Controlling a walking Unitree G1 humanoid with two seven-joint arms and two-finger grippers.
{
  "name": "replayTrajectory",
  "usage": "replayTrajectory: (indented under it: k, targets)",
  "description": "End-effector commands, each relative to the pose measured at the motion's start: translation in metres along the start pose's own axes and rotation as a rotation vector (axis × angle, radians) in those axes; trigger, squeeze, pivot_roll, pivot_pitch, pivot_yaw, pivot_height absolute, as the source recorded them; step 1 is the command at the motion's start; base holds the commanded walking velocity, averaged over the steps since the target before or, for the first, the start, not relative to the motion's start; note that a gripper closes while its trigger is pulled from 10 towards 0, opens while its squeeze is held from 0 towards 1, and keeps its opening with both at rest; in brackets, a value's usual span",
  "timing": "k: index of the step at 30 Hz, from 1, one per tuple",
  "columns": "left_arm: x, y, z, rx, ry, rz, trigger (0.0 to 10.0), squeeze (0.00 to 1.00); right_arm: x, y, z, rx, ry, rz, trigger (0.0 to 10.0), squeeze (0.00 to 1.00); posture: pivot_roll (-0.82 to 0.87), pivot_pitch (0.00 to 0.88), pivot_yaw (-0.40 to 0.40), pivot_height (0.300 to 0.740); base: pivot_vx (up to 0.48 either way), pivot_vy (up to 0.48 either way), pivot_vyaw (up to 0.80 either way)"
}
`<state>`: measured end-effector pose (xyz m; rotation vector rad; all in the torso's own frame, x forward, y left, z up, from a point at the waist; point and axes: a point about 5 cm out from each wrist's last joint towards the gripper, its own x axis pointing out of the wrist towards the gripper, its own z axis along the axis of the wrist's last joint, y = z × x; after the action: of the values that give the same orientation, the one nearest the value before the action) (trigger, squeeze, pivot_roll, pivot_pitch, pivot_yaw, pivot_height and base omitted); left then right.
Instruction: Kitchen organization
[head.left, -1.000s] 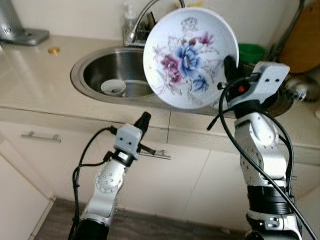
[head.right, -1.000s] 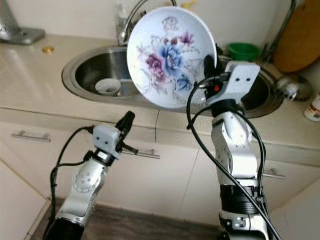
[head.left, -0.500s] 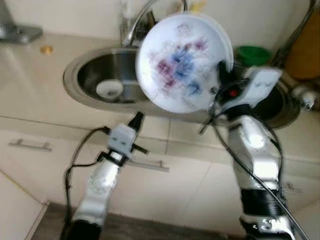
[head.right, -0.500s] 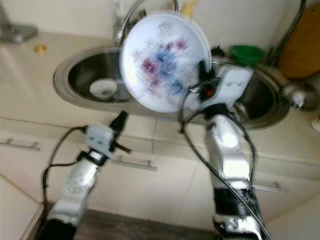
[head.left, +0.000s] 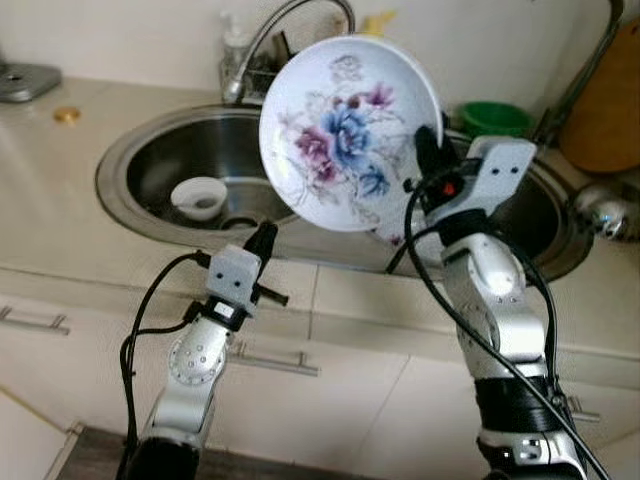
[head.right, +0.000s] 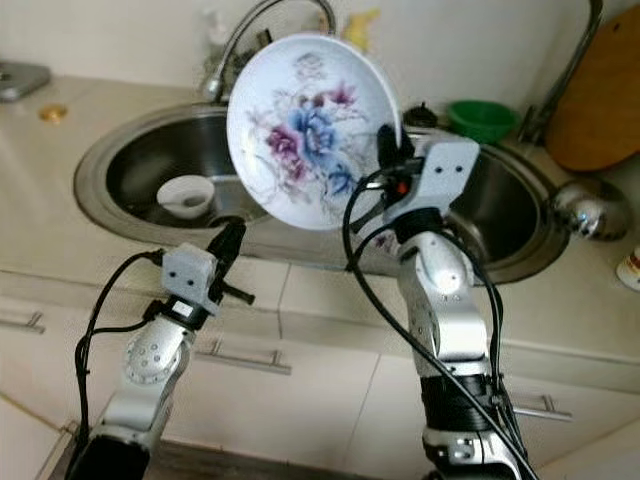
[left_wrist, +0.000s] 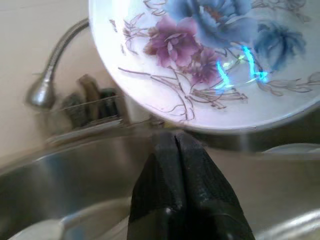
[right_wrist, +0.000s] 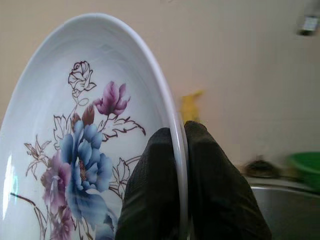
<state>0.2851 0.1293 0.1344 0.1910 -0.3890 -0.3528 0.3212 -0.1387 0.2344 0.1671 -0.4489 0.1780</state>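
A small white bowl (head.left: 198, 196) sits in the steel sink (head.left: 140, 170) set into the tabletop (head.left: 60, 190), and in front of the sink's near rim the left hand (head.left: 264, 238) is raised with its two fingers pressed together, gripping nothing. To its right the floral plate (head.left: 345, 130) stands nearly on edge above the sink, its painted face toward the robot. The right hand (head.left: 425, 150) pinches the plate's right rim tightly between both fingers; a green bowl (head.left: 492, 116) sits behind.

Right arm raised upright, wrist bent forward; right gripper (head.left: 427, 160) pinches the rim of a floral plate (head.left: 345, 130), one finger on each face. Left arm lower, angled up and forward; left gripper (left_wrist: 176, 150) has fingers pressed together, holding nothing.
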Motion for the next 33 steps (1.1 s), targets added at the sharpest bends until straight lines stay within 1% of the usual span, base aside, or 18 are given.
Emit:
replayTrajectory:
  k: [1, 2, 4, 5, 8, 9, 14, 17, 18, 19, 23, 24, 25, 26, 27, 29, 30, 33]
  targets:
    - [0.002, -0.002, 0.003, -0.005, -0.018, -0.013, 10.0, 0.0, 0.002, -0.003, 0.009, -0.004, -0.045, -0.02, 0.0, 0.0, 0.12, 0.0, -0.056, 0.74, 0.247, 0.0, 0.0]
    - [0.01, 0.009, 0.022, -0.048, -0.112, 0.066, 10.0, 0.0, 0.002, -0.004, 0.009, -0.004, -0.045, -0.024, 0.0, 0.0, 0.12, 0.0, -0.058, 0.74, 0.292, 0.0, 0.0]
    - [0.016, 0.02, 0.037, -0.058, -0.187, 0.13, 10.0, 0.0, 0.002, -0.004, 0.009, -0.004, -0.044, -0.026, 0.0, 0.0, 0.12, 0.0, -0.059, 0.74, 0.148, 0.0, 0.0]
    - [0.017, 0.023, 0.04, -0.056, -0.2, 0.146, 10.0, 0.0, 0.002, -0.004, 0.009, -0.004, -0.044, -0.026, 0.0, 0.0, 0.12, 0.0, -0.059, 0.74, 0.0, 0.0, 0.0]
    - [0.017, 0.024, 0.043, -0.052, -0.214, 0.151, 10.0, 0.0, 0.002, -0.005, 0.008, -0.004, -0.041, -0.026, 0.0, 0.0, 0.12, 0.0, -0.063, 0.74, 0.0, 0.0, 0.0]
    - [0.016, 0.02, 0.041, -0.049, -0.211, 0.137, 10.0, 0.0, 0.002, -0.004, 0.007, -0.004, -0.038, -0.024, 0.0, 0.0, 0.12, 0.0, -0.064, 0.74, 0.0, 0.0, 0.0]
    - [0.015, 0.018, 0.038, -0.052, -0.196, 0.128, 10.0, 0.0, 0.003, -0.003, 0.007, -0.002, -0.035, -0.022, 0.0, 0.0, 0.12, 0.0, -0.062, 0.74, 0.0, 0.0, 0.0]
    - [0.015, 0.017, 0.037, -0.055, -0.18, 0.12, 10.0, 0.0, 0.003, -0.005, 0.003, -0.007, -0.004, -0.029, 0.0, 0.0, 0.12, 0.0, -0.06, 0.74, 0.0, 0.0, 0.0]
    - [0.015, 0.017, 0.036, -0.054, -0.178, 0.12, 10.0, 0.0, 0.003, -0.005, 0.001, -0.012, 0.008, -0.031, 1.7, 0.0, 0.12, 0.0, -0.06, 0.74, 0.0, 0.0, 0.0]
    - [0.015, 0.017, 0.035, -0.054, -0.175, 0.119, 10.0, 0.0, 0.004, -0.007, -0.001, -0.024, 0.031, -0.037, 10.0, 0.0, 0.12, 0.0, -0.06, 0.74, 0.0, 0.0, 0.0]
    - [0.015, 0.015, 0.034, -0.051, -0.165, 0.107, 10.0, 0.0, 0.008, -0.017, -0.016, -0.11, 0.148, -0.074, 10.0, 0.0, 0.12, 0.0, -0.06, 0.74, 0.0, 0.0, 0.0]
    - [0.015, 0.014, 0.033, -0.048, -0.163, 0.103, 10.0, 0.0, 0.01, -0.025, -0.02, -0.127, 0.179, -0.117, 10.0, 0.0, 0.12, 0.0, -0.06, 0.74, 0.0, 0.0, 0.0]
    - [0.015, 0.014, 0.033, -0.048, -0.163, 0.103, 10.0, 0.0, 0.01, -0.025, -0.02, -0.127, 0.179, -0.117, 10.0, 0.0, 0.12, 0.0, -0.06, 0.74, 0.0, 0.0, 0.0]
    - [0.015, 0.013, 0.033, -0.047, -0.161, 0.101, 10.0, 0.0, 0.011, -0.031, -0.022, -0.144, 0.2, -0.151, 10.0, 0.0, 0.12, 0.0, -0.06, 0.74, 0.0, 0.0, 0.0]
    - [0.015, 0.014, 0.033, -0.042, -0.158, 0.098, 10.0, 0.0, 0.013, -0.052, -0.024, -0.215, 0.244, -0.243, 10.0, 0.0, 0.13, 0.0, -0.061, 0.74, 0.0, 0.0, 0.0]
    - [0.015, 0.014, 0.032, -0.04, -0.156, 0.099, 10.0, 0.0, 0.015, -0.066, -0.022, -0.249, 0.259, -0.302, 10.0, 0.0, 0.13, 0.0, -0.064, 0.74, 0.0, 0.0, 0.0]
    - [0.014, 0.014, 0.032, -0.037, -0.152, 0.098, 10.0, 0.0, 0.016, -0.079, -0.018, -0.278, 0.274, -0.356, 10.0, 0.0, 0.13, 0.0, -0.064, 0.74, 0.0, 0.0, 0.0]
    - [0.014, 0.014, 0.031, -0.036, -0.148, 0.096, 10.0, 0.0, 0.017, -0.089, -0.014, -0.297, 0.277, -0.397, 10.0, 0.0, 0.13, 0.0, -0.065, 0.74, 0.0, 0.0, 0.0]
